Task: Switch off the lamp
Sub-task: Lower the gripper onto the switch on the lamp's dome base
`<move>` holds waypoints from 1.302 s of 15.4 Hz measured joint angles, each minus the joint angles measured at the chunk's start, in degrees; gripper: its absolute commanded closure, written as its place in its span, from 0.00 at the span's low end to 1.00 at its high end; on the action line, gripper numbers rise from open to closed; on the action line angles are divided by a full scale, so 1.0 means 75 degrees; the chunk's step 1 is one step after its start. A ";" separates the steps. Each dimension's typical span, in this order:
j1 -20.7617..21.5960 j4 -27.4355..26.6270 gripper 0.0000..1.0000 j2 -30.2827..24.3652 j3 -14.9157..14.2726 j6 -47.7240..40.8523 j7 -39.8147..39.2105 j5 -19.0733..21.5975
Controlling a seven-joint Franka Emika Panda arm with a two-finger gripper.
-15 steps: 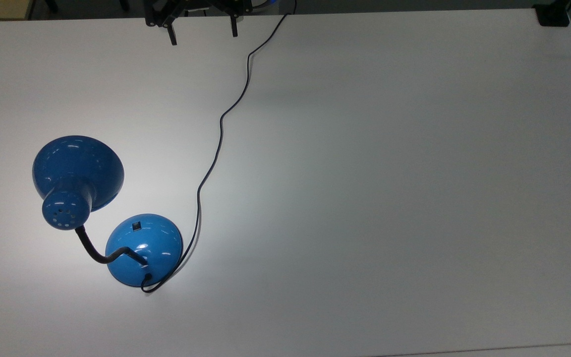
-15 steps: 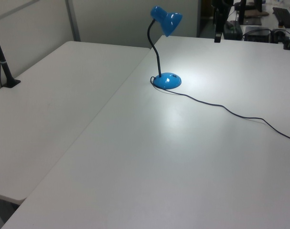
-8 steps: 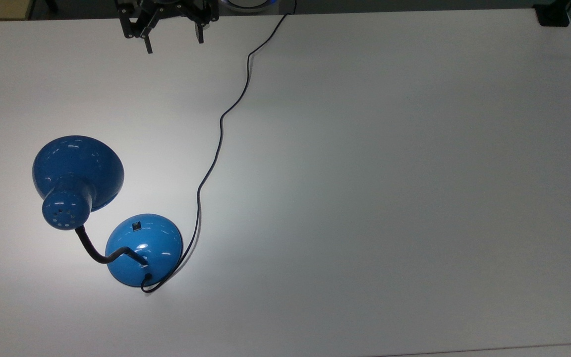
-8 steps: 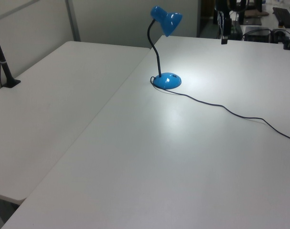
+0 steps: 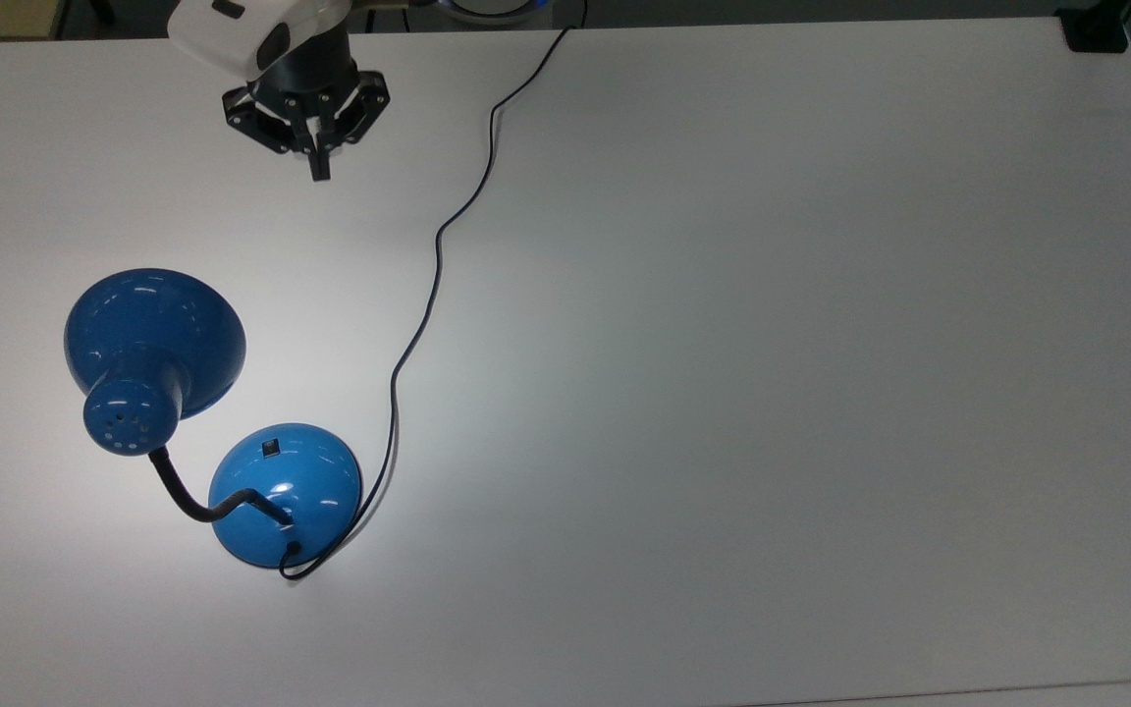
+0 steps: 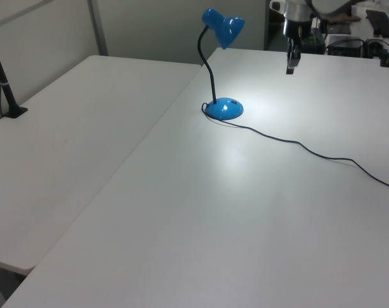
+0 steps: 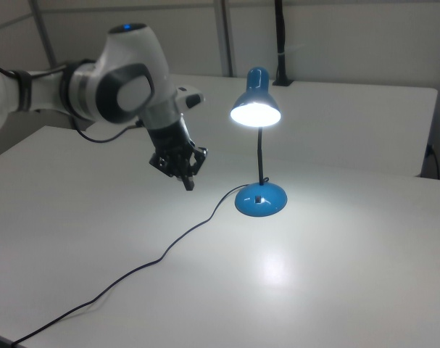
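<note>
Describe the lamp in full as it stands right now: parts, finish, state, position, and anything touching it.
The lamp is glossy blue metal: a flared round shade, a black bendy neck and a domed base bearing a small black switch. It is lit, the bulb glowing in the right view, and it stands upright on the white table. A thin black cord trails from the base. The gripper hangs apart from it.

Gripper [image 5: 318, 169] [image 6: 289, 68] [image 7: 188, 183] pointing downward, fingers pressed together at the tips, nothing between them. White-and-grey wrist [image 7: 125, 80] directly above, forearm extending back toward the right view's left.
</note>
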 measured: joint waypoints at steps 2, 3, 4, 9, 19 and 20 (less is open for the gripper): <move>-0.0122 -0.0228 1.00 0.0245 -0.0008 0.0979 0.0000 0.0307; -0.0171 -0.0264 1.00 0.0415 -0.0009 0.1398 0.0000 0.0374; -0.0217 -0.0272 1.00 0.0591 -0.0010 0.1763 0.0000 0.0408; -0.0340 -0.0222 1.00 0.1397 -0.0014 0.3344 0.0025 0.0462; -0.0800 0.0695 1.00 0.2909 -0.0019 0.5029 0.0197 0.1319; -0.0820 0.0705 1.00 0.2963 -0.0019 0.5062 0.0203 0.1346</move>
